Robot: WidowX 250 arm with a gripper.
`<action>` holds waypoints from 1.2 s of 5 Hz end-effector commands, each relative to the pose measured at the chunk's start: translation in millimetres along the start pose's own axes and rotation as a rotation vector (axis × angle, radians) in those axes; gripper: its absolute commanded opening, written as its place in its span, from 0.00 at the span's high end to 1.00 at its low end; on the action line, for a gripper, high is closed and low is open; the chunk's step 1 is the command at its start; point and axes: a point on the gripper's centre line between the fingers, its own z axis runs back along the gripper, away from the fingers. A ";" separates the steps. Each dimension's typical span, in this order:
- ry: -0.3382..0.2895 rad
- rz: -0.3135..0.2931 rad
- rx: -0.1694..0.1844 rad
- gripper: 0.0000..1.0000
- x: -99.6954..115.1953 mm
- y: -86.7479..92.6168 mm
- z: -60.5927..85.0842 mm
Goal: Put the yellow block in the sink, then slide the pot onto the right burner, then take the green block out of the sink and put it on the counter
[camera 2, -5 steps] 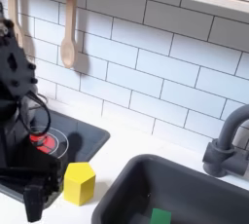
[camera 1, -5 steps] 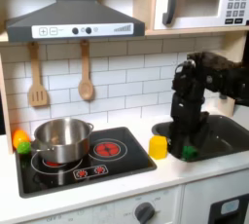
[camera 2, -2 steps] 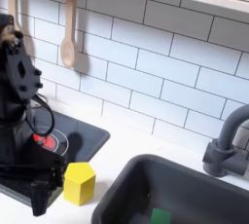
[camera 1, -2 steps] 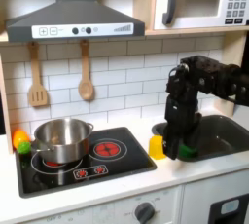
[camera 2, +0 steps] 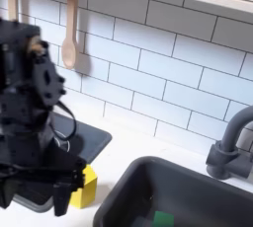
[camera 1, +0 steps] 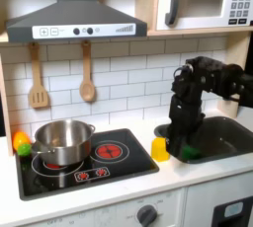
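Sink (camera 1: 229,135): your drop target, at three o'clock of the block; green block (camera 2: 162,218) lies inside.
Gripper (camera 2: 38,193): jaws spread apart, holding nothing; lower squarely before you close.
Yellow block (camera 1: 160,149): on the counter (camera 2: 126,153), touching the finger toward the second exterior view's right, not yet between the jaws.

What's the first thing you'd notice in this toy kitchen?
The big black robot arm, its hand reaching down beside the yellow block on the white counter next to the sink. Then the shiny silver pot on the cooktop's left burner in the first exterior view.
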 end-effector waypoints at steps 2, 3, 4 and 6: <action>-0.020 0.017 0.028 0.00 39.6 0.3 -9.1; -0.027 0.001 0.041 0.00 47.1 -0.3 -10.8; -0.017 0.025 0.035 0.00 51.1 3.8 -16.0; 0.010 0.023 0.002 0.00 47.8 -4.9 -23.2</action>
